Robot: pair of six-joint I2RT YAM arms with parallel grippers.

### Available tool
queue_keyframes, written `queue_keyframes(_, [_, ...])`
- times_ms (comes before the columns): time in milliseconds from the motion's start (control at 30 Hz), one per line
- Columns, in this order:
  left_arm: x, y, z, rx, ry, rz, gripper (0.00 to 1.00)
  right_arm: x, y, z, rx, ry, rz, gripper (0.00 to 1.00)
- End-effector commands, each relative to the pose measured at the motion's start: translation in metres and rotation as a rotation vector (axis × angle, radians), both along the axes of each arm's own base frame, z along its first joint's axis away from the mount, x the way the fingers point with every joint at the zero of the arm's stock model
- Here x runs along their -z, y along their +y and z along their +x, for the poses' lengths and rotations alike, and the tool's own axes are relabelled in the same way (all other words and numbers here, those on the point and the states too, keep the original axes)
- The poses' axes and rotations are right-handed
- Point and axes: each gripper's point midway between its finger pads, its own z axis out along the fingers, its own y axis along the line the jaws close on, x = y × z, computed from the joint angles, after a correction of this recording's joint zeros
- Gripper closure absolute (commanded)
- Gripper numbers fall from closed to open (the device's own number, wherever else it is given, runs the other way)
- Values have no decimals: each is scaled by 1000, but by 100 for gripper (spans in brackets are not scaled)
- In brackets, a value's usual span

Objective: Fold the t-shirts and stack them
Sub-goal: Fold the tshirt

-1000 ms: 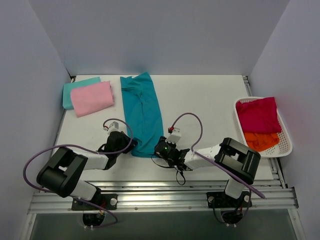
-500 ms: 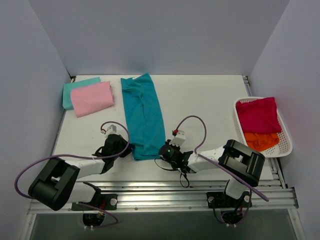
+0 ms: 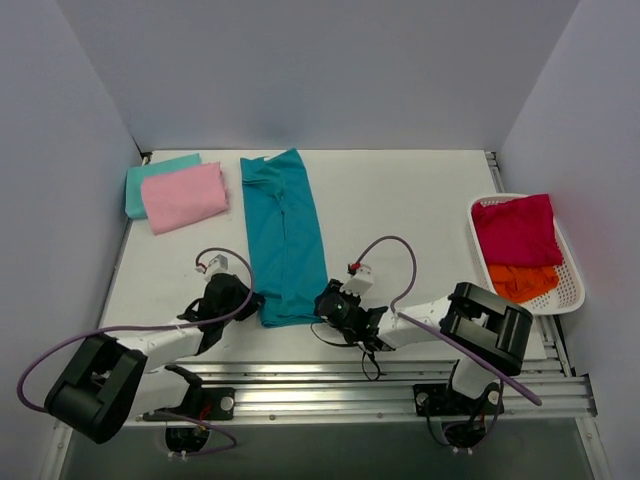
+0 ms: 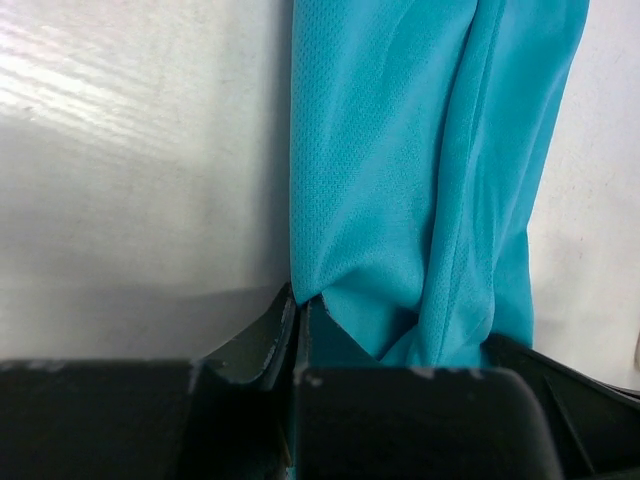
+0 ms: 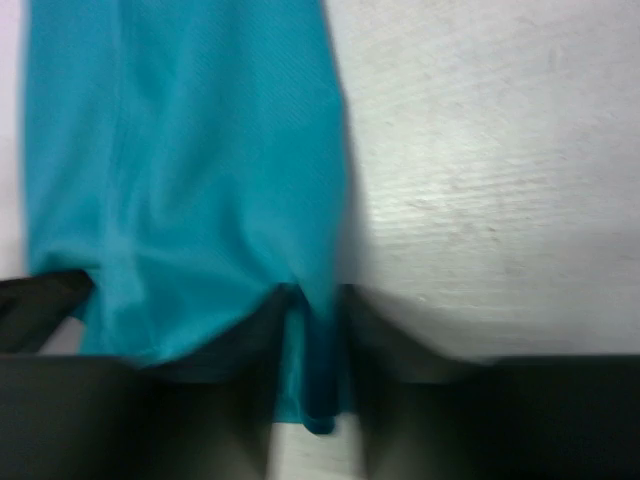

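Both grippers have dragged the teal t-shirt (image 3: 288, 230), a long lengthwise-folded strip left of centre, toward the robot, left gripper (image 4: 300, 312) clamped on its near hem corner, right gripper (image 5: 312, 300) seemingly likewise (blurry), probably straightening it for the crosswise fold.

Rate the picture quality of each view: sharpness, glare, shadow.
Top external: sharp, evenly lit, soft shadows only. Left wrist: crisp weave on the teal t-shirt, glare on the table at upper left, deep shadow beside the left fingers. Right wrist: blurred throughout, the right fingers just smeared dark shapes.
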Motion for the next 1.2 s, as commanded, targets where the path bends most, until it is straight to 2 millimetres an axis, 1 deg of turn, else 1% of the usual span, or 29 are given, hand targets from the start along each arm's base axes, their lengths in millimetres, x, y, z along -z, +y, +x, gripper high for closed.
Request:
queue_keyframes(0, [8,17,-11,-32,26,55,98,24,-37,-20,12,51,-138,53])
queue_keyframes(33, [9,16,-17,-22,38,54,98,25,-40,-23,12,53,-142,39])
queue_keyframes(67, [4,16,-20,-17,25,40,97,24,-41,-25,15,51,-141,25])
queue_keyframes(100, [7,17,-28,-7,47,45,85,18,-42,-26,20,35,-141,7])
queue_keyframes(133, [-3,14,-30,2,20,26,76,19,-47,-29,27,39,-157,3])
queue_keyframes(167, [-6,15,-34,1,20,20,67,15,-48,-30,32,30,-155,1])
queue_keyframes(200, [0,21,-45,2,60,43,42,12,-49,-31,37,18,-164,1])
queue_keyframes(233, [-2,25,-50,-6,64,53,31,11,-52,-33,38,19,-178,1])
queue_keyframes(267, [-18,25,-49,-10,12,29,23,8,-52,-33,40,11,-173,1])
queue_keyframes(300, [-17,32,-59,-13,45,56,8,7,-54,-34,42,5,-180,1])
queue_keyframes(333, [-24,35,-63,-19,35,61,1,7,-54,-35,38,2,-183,1])
queue_keyframes(367, [-42,40,-61,-39,-30,47,6,5,-53,-35,37,-1,-181,1])
queue_keyframes(400, [-47,47,-69,-44,-15,72,6,4,-53,-35,36,-4,-184,1])
queue_keyframes(433, [-54,51,-71,-51,-31,74,6,4,-52,-36,32,-6,-187,1])
queue_keyframes(467, [-68,54,-72,-61,-79,55,6,4,-51,-37,29,-9,-187,2])
queue_keyframes(500, [-68,57,-77,-58,-71,62,6,3,-50,-37,27,-10,-187,2])
queue_keyframes(567, [-80,54,-80,-49,-100,25,6,2,-45,-38,14,-15,-184,2])
queue_keyframes(600, [-79,50,-83,-29,-89,9,6,2,-43,-37,10,-16,-186,3])
queue_keyframes(667, [-69,43,-85,-13,-53,-14,6,1,-39,-38,0,-19,-183,6])
queue_keyframes(700, [-68,34,-84,16,-53,-48,6,0,-38,-38,-3,-20,-181,9])
queue_keyframes(733, [-61,30,-85,32,-37,-54,6,0,-35,-38,-10,-23,-176,10])
queue_keyframes(767, [-46,28,-88,36,7,-46,6,-1,-32,-38,-21,-22,-166,12])
queue_keyframes(800, [-43,25,-87,43,6,-52,6,-4,-29,-38,-28,-27,-154,14])
queue_keyframes(867, [-29,20,-93,57,44,-39,6,-6,-28,-39,-33,-31,-146,18])
queue_keyframes(933, [-25,16,-93,54,40,-39,5,-8,-28,-39,-32,-34,-145,23])
queue_keyframes(1000, [-20,4,-99,77,43,-66,5,-9,-29,-40,-30,-36,-143,28])
queue_keyframes(1033, [-17,4,-99,64,39,-55,5,-10,-29,-40,-30,-37,-143,29])
queue_keyframes(1067, [-15,-1,-104,80,48,-59,5,-10,-30,-40,-27,-39,-142,29])
queue_keyframes(1167, [-8,-5,-103,67,51,-37,5,-9,-30,-39,-23,-40,-145,30])
